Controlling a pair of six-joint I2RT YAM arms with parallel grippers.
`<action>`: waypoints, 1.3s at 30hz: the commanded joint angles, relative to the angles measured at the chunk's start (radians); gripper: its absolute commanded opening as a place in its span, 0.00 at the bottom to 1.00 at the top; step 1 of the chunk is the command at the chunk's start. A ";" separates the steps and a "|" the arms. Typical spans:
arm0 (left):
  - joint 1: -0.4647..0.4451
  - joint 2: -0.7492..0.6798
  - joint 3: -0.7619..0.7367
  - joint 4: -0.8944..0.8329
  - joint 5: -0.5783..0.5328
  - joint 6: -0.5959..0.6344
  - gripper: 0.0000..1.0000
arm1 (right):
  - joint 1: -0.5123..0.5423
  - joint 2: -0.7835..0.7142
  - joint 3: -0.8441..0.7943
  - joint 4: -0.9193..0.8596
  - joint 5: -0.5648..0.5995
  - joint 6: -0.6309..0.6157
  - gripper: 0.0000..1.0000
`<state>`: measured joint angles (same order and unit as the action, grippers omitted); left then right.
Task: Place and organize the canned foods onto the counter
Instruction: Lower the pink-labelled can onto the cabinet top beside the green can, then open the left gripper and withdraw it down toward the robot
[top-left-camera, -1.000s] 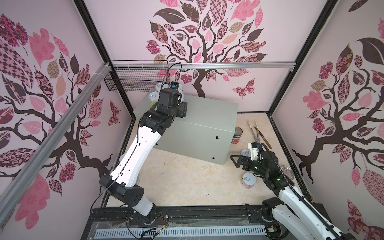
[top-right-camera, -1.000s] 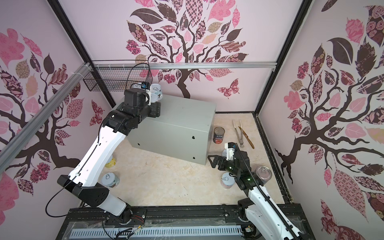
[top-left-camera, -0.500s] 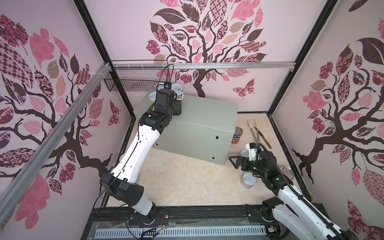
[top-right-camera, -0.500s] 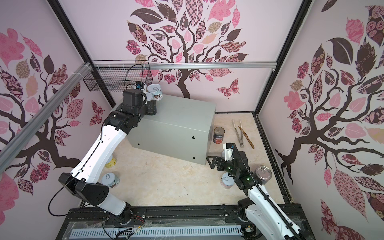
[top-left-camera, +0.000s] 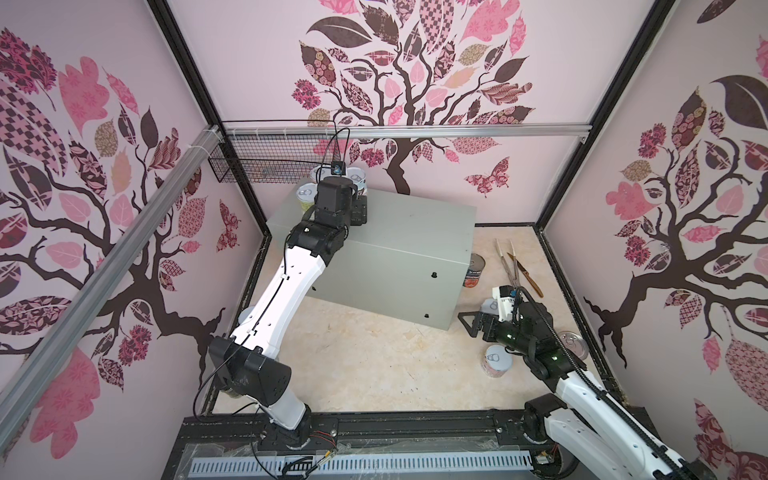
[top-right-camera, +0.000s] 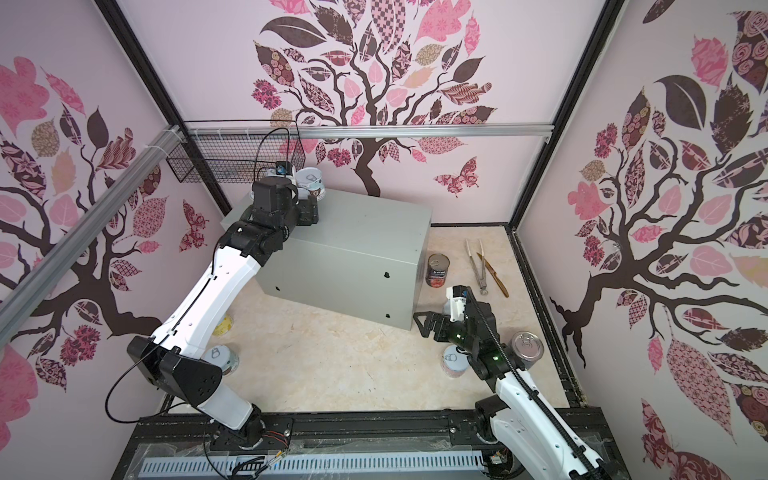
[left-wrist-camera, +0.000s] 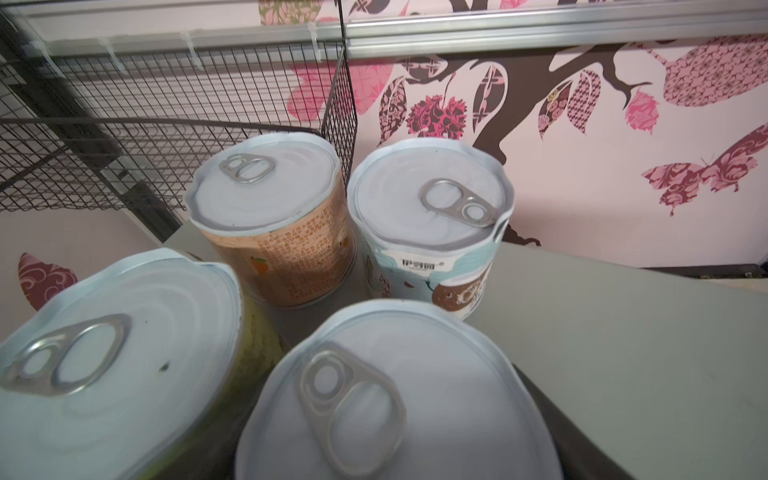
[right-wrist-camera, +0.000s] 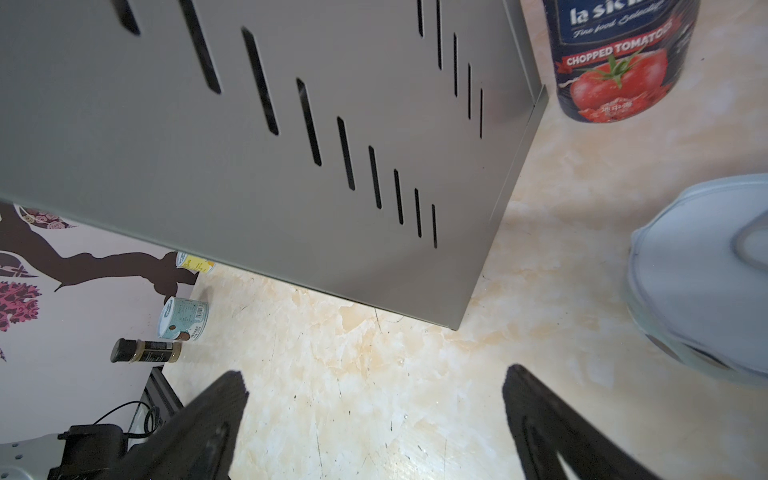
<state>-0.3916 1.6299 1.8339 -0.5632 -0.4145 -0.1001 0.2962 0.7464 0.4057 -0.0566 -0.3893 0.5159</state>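
The grey counter (top-left-camera: 411, 232) (top-right-camera: 365, 232) stands in the middle. On its far-left corner several short cans cluster: an orange-labelled can (left-wrist-camera: 286, 257), a blue-and-white can (left-wrist-camera: 424, 274) (top-right-camera: 309, 178) and a green-labelled can (left-wrist-camera: 104, 345) (top-left-camera: 306, 197). My left gripper (top-left-camera: 359, 210) (left-wrist-camera: 395, 415) straddles a fourth can's pale lid (left-wrist-camera: 415, 395); its grip is unclear. My right gripper (top-left-camera: 471, 322) (right-wrist-camera: 374, 378) is open over bare floor by the counter's near-right corner. A dark tomato can (top-left-camera: 475, 270) (right-wrist-camera: 619, 62), a pink can (top-left-camera: 496, 360) and a pale-lidded can (right-wrist-camera: 702, 270) stand nearby.
A black wire basket (top-left-camera: 257, 162) hangs behind the counter corner. Tongs (top-left-camera: 509, 266) and a knife (top-left-camera: 525, 276) lie far right. A silver-lidded can (top-left-camera: 572, 343) is by the right wall. Two cans (top-right-camera: 222, 326) (top-right-camera: 220, 359) and a spice bottle (right-wrist-camera: 145, 351) sit by the left wall.
My left gripper has shifted a little among the cans at the counter's far-left corner. The right arm has barely moved.
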 joint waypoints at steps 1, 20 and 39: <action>0.005 0.017 -0.021 0.059 -0.010 0.013 0.83 | 0.006 -0.007 0.014 -0.006 0.012 -0.005 0.99; -0.018 -0.096 0.048 0.003 0.022 0.029 0.93 | 0.006 -0.005 0.028 -0.011 0.008 -0.002 1.00; -0.156 -0.315 0.012 -0.165 0.048 0.012 0.98 | 0.022 -0.131 0.064 -0.211 0.205 0.024 1.00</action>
<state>-0.5388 1.3521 1.9045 -0.6857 -0.3882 -0.0639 0.3099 0.6407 0.4274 -0.1844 -0.2565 0.5419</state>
